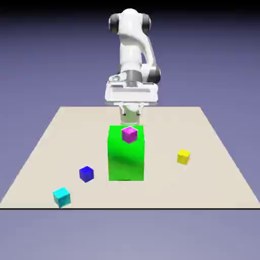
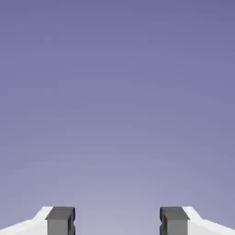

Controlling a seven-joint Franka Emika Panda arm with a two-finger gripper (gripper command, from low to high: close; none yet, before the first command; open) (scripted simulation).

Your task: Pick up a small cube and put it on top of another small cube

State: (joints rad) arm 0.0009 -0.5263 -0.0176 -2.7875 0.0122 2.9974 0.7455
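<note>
A magenta cube (image 1: 129, 134) is seen atop the green block (image 1: 126, 155) at frame centre, but stacking is judged not yet done. The end effector (image 1: 130, 116), fingers apart and empty, sits behind. On the tabletop (image 1: 213, 167), three loose cubes are counted: blue (image 1: 86, 173), cyan (image 1: 61, 196), yellow (image 1: 183, 156).

White rounded arm (image 1: 133, 48), dark joint bands, grey-tipped pincer (image 2: 117, 222)

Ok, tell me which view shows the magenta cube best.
The exterior view. There the magenta cube sits on top of the tall green block, in plain sight just in front of the arm. The hand view shows nothing of it: only the blue-violet backdrop and the tool's two grey fingertips, apart.
</note>
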